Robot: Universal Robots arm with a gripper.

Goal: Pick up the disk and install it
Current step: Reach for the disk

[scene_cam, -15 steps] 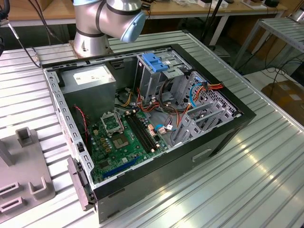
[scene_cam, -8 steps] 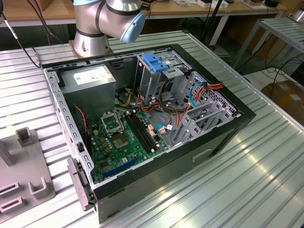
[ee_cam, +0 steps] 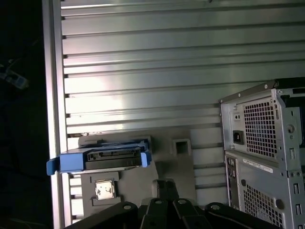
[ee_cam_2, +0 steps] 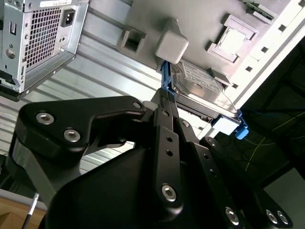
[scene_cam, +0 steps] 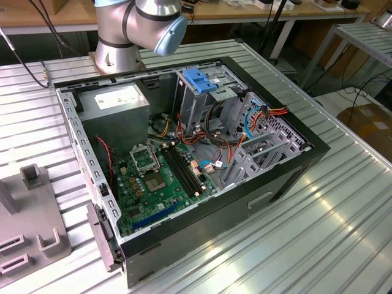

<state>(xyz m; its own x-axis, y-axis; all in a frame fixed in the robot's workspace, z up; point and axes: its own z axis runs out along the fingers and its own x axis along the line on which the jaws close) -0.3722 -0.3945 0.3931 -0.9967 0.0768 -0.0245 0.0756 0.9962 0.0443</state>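
Observation:
The disk, a grey hard drive in a bright blue frame, rests on a grey fixture plate near the table's edge. In the second wrist view the disk shows its white label. My gripper hovers over the fixture plate beside the disk, apart from it. Its black fingers look closed together with nothing between them, and the gripper tip lies close to the disk's blue frame edge. The open computer case holds a metal drive cage with a blue latch.
The case's rear panel with power socket and vents stands beside the fixture plate. A small square chip sits in a holder on that plate. Cables and a green motherboard fill the case. The ribbed metal table drops off past the plate.

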